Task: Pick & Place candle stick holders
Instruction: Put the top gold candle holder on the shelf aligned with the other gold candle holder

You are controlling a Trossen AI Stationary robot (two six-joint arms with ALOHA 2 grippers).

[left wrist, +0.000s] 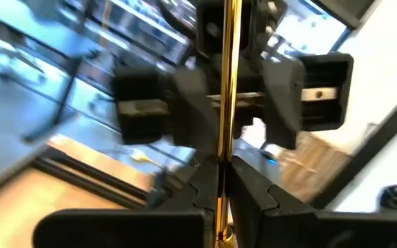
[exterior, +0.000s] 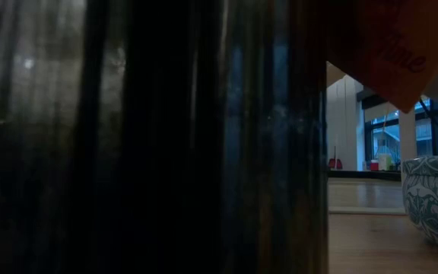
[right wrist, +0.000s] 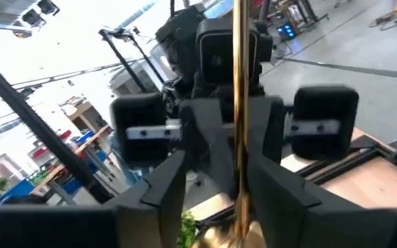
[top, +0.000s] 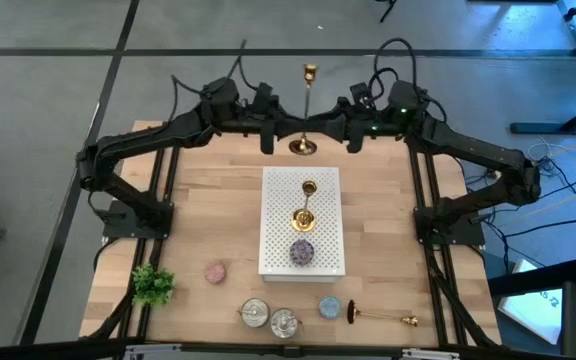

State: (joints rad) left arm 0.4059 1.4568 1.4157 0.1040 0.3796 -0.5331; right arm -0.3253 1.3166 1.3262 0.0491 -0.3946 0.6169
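One gold candle stick holder stands upright in the air over the table's far edge, between my two grippers. My left gripper comes at it from the left and is shut on its stem. My right gripper faces it from the right, open, with a finger on either side of the stem and a gap to each. A second holder stands on its base on the white perforated box. A third lies on its side near the front edge. My left gripper pinches the holder's thin stem between its two fingers, low down, just above the flared base. The fingers come level from the table's left and lie across the stem. The holder stays upright, cup on top.
A purple disc lies on the box. A pink disc, a blue disc, two glass pots and a small green plant sit near the front edge. A dark object blocks most of the low view.
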